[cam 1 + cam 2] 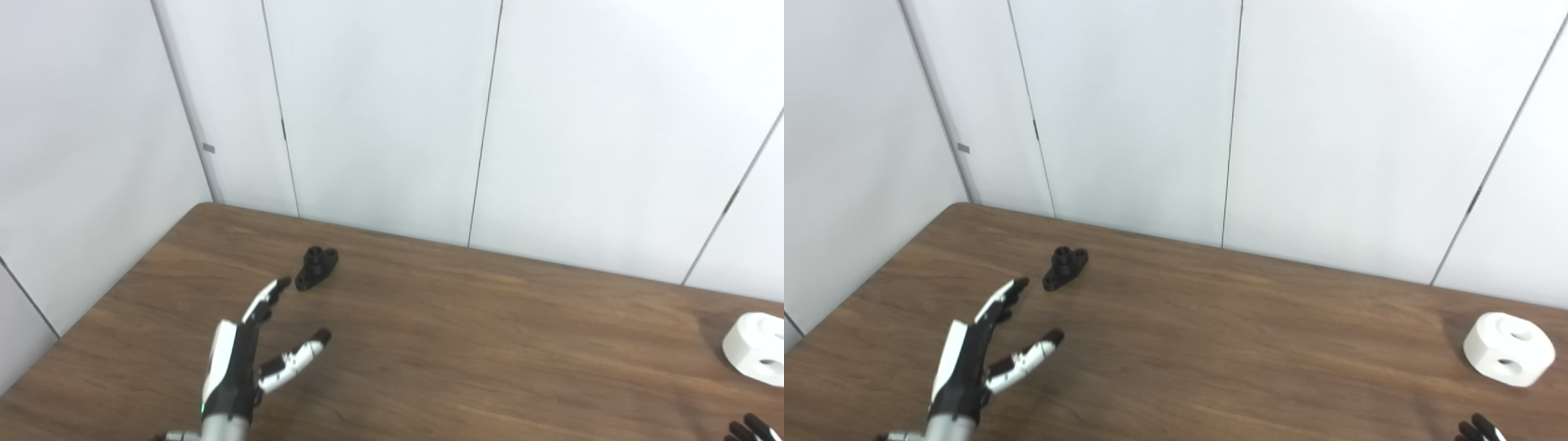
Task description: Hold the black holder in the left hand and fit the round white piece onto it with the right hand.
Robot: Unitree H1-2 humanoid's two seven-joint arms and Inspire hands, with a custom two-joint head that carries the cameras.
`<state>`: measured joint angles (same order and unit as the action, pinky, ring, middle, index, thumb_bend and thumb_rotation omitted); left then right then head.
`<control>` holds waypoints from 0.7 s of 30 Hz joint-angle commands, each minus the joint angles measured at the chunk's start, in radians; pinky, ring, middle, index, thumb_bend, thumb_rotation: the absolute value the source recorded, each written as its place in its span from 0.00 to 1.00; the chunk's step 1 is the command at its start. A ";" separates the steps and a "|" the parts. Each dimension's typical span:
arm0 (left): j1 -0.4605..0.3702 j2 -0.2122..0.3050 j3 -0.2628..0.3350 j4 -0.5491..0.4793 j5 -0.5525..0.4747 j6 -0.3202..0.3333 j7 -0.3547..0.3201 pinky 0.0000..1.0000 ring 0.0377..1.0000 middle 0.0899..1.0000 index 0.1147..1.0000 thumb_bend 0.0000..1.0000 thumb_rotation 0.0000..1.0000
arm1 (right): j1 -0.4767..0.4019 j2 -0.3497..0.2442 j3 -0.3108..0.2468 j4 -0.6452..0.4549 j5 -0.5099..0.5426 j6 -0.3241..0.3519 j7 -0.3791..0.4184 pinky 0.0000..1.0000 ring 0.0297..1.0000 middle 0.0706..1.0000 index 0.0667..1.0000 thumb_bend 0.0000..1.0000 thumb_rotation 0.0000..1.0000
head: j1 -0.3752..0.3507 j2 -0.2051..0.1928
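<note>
1. Left robot hand (245, 361): fingers spread apart, holding nothing, raised over the wooden counter (465, 343).
2. Black holder (316, 267): lying on the counter just beyond the left fingertips, untouched.
3. Round white piece (1508, 348): resting far right on the counter.
4. Right robot hand (1479, 430): only dark fingertips visible at the bottom edge; state impossible to tell.

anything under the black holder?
Only the bare wooden table. The black holder lies flat there, unheld; the open left hand is short of it. Its underside is hidden.
</note>
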<state>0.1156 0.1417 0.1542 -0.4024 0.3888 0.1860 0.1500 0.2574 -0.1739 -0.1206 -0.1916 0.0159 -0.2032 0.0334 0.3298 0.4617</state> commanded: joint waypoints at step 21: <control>-0.263 0.149 -0.048 0.361 0.282 0.045 0.135 1.00 1.00 0.95 0.84 0.86 0.44 | 0.042 0.000 -0.004 0.086 -0.023 -0.028 -0.004 0.67 0.81 0.84 0.84 0.77 0.96 | -0.020 0.011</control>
<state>-0.0983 0.2685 0.1095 -0.0366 0.6421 0.2556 0.2438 0.2580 -0.1734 -0.1210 -0.1905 -0.0037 -0.2093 0.0321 0.3083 0.4709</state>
